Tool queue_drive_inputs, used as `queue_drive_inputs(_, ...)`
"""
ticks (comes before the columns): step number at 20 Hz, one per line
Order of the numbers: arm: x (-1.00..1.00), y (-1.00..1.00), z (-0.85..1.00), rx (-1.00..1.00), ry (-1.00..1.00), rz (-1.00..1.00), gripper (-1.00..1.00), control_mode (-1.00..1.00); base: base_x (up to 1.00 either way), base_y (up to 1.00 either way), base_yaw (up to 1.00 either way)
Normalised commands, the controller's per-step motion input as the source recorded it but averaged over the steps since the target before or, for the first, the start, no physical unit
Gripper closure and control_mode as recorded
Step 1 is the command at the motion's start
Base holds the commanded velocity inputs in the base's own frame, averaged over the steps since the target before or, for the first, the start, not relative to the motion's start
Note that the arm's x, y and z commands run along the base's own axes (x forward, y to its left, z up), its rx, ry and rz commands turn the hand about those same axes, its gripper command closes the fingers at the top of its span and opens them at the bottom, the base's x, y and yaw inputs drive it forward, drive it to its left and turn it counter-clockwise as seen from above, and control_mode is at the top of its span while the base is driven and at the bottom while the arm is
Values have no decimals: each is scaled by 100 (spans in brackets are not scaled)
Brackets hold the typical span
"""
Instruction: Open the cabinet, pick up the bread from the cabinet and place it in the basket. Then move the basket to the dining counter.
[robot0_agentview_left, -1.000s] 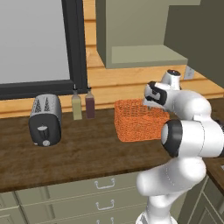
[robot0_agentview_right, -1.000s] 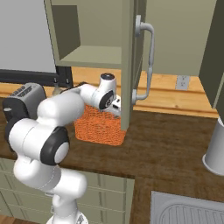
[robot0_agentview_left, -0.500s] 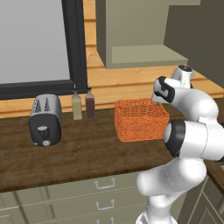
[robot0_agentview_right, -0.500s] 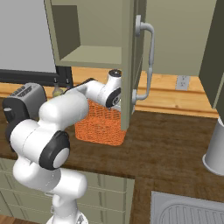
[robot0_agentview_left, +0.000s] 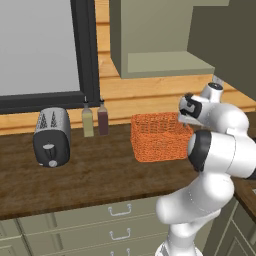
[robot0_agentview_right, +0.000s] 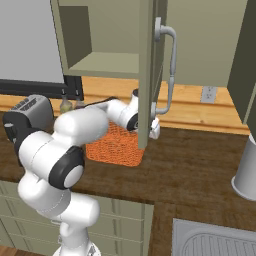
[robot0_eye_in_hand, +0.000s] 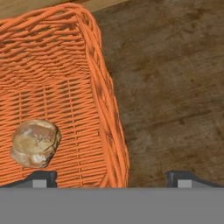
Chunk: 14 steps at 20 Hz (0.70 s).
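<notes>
a: where's the bread (robot0_eye_in_hand: 35, 143) sitting?

b: on the woven floor of the basket (robot0_eye_in_hand: 105, 109), lying loose, a small brown loaf near one side wall. in the hand view it's off to the lower left, with the basket rim running down the middle and bare dark wood to the right.

a: and the pincer (robot0_eye_in_hand: 111, 178)?

b: spread wide and holding nothing. one finger tip shows over the inside of the basket, the other over the surface (robot0_eye_in_hand: 175, 87), so the jaws straddle the rim without touching it as far as i can tell.

a: where's the basket itself?

b: on the dark wood surface below the cabinet (robot0_agentview_left: 155, 40), to the right of two small bottles (robot0_agentview_left: 95, 118) and a toaster (robot0_agentview_left: 51, 136). from the left base view the wrist hangs just above the basket's right end.

a: cabinet door (robot0_agentview_right: 146, 70)?

b: swung open. in the right base view you see it edge-on with its curved silver handle (robot0_agentview_right: 170, 65), and it hides part of the hand. the shelf inside is in plain sight.

a: anything else on that side?

b: a grey cylinder (robot0_agentview_right: 246, 167) on the wood at far right, and a sink (robot0_agentview_right: 215, 240) at the lower edge.
</notes>
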Motion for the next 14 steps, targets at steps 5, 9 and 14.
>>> queue_drive_inputs(5,0,0,-29,0,0,0,-100,-100,0,0,0)
queue_drive_inputs(9,2,0,-23,0,0,0,-100,-100,0,0,0)
queue_drive_inputs(14,24,0,-4,0,0,3,-100,-100,0,0,0)
